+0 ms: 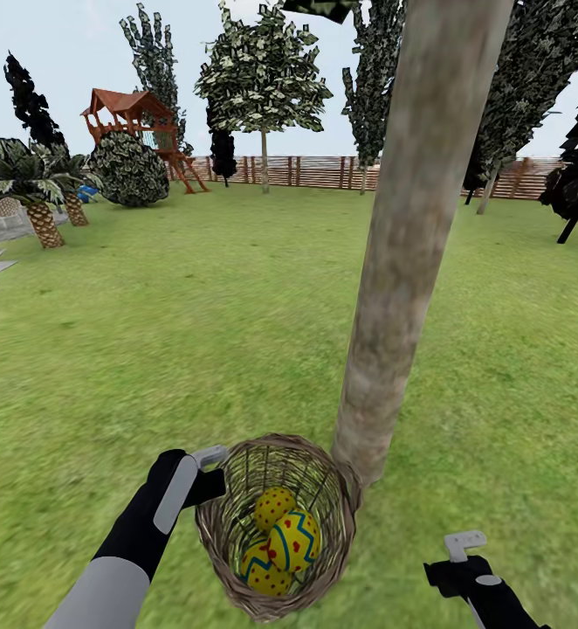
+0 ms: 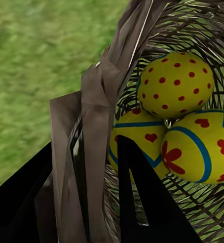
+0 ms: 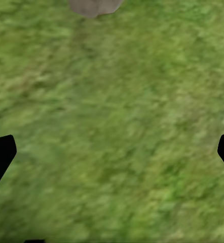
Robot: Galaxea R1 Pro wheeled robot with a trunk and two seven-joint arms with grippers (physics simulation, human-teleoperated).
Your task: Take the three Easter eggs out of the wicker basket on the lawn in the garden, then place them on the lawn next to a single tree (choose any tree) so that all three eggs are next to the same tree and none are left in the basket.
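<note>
Left gripper [image 1: 209, 472] clamps woven wicker basket [image 1: 341, 515] rim; right gripper [image 1: 464, 559] spread wide.

tree [image 1: 420, 227] top cut by frame | lowest egg [image 1: 263, 570] part hidden | right claw [image 1: 465, 552] tips unclear

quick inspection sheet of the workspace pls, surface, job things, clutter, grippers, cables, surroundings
surface: green lawn, flat.
job's things: wicker basket at the foot of the tree, rim against the trunk; all three Easter eggs inside it.
clutter: nothing seen.
grippers: left gripper shut on the basket rim; right gripper open over bare grass, holding nothing.
cables: nothing seen.
surroundings: wooden fence, play tower, palms, leafy trees.
</note>
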